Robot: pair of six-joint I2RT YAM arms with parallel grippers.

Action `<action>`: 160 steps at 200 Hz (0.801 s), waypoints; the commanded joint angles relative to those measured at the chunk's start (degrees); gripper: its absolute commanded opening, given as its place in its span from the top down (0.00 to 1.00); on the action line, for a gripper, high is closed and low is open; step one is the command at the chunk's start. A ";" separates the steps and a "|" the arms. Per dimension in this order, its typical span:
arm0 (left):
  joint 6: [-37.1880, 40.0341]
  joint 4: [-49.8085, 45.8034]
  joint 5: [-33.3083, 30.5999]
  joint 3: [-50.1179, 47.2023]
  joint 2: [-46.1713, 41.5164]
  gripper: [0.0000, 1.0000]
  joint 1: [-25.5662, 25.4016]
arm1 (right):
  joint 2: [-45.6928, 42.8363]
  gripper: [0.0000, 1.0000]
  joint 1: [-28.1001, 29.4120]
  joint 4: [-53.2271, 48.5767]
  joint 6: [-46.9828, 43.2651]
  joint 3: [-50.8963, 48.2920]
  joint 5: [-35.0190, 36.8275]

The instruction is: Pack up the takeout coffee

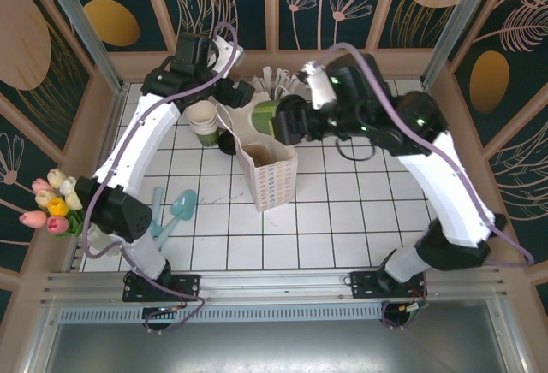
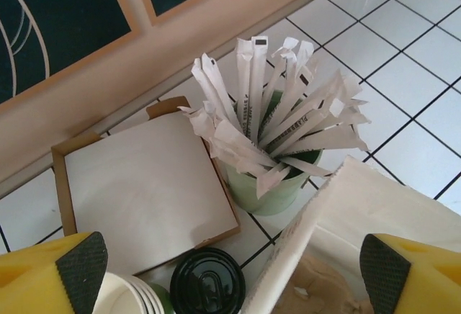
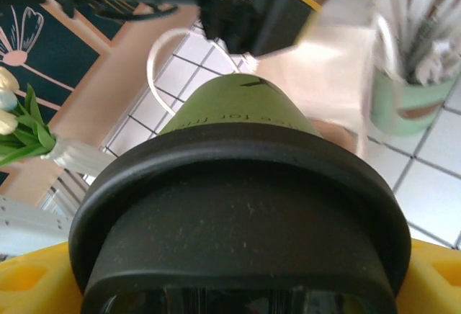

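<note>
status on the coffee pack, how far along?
Done: the takeout coffee is off the table, clamped in the right gripper. In hand: it hangs tilted next to the mouth of the paper bag, and the left gripper is open over the bag's edge. Left: lower the cup into the bag and release it.

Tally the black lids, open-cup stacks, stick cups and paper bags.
Black lids: 2 (table lid, held cup's lid)
Open-cup stacks: 1
Stick cups: 1
Paper bags: 1
Total: 5
</note>
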 commanded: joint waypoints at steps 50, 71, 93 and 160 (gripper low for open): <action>5.46 -4.99 3.46 4.72 4.04 0.15 0.15 | 11.23 0.51 5.24 -7.75 3.98 6.76 13.96; 5.79 -4.90 3.58 4.25 4.30 0.16 0.18 | 10.00 0.51 5.25 -7.77 4.86 5.67 15.25; 5.89 -4.92 3.90 3.75 4.86 0.16 0.17 | 9.60 0.51 4.94 -7.77 5.36 3.28 16.18; 6.95 -3.99 3.37 3.57 5.45 0.29 0.19 | 16.48 0.51 4.94 -7.88 5.96 4.30 14.49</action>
